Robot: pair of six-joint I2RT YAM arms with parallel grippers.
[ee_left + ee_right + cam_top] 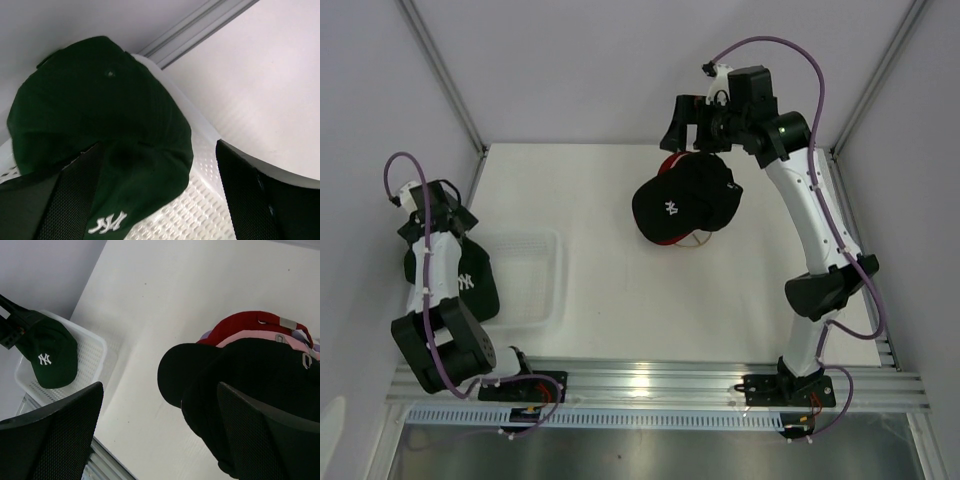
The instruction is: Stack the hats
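**Overview and wrist views of the table.** The left gripper [160, 150] has its jaws released, the two fingers [75, 200] set wide apart. They straddle the dark green cap [100, 115]. The left finger crosses in front of the cap's crown near the white logo; whether it touches the fabric cannot be told. The green cap lies in the white tray [542, 285] at the left side of the table [600, 180], close to the left wall, crown up.

The right gripper [160, 385] likewise has its jaws released and grasps nothing. It hangs above the pile of caps at the far middle of the table, well apart from the tray. In the pile the black cap [685, 205] lies uppermost, its white logo facing up and its brim pointing toward the left side of the table. Seen from the right wrist, the pink cap [260, 340] shows as a band just under the black one. The red cap [240, 324] shows beyond the pink, and a sliver of the lavender cap [204, 334] shows at the pile's edge. Thin loops of a gold wire stand [698, 246] show beneath the pile on its near side.

Four caps are thus piled together; the green cap lies alone in the tray.
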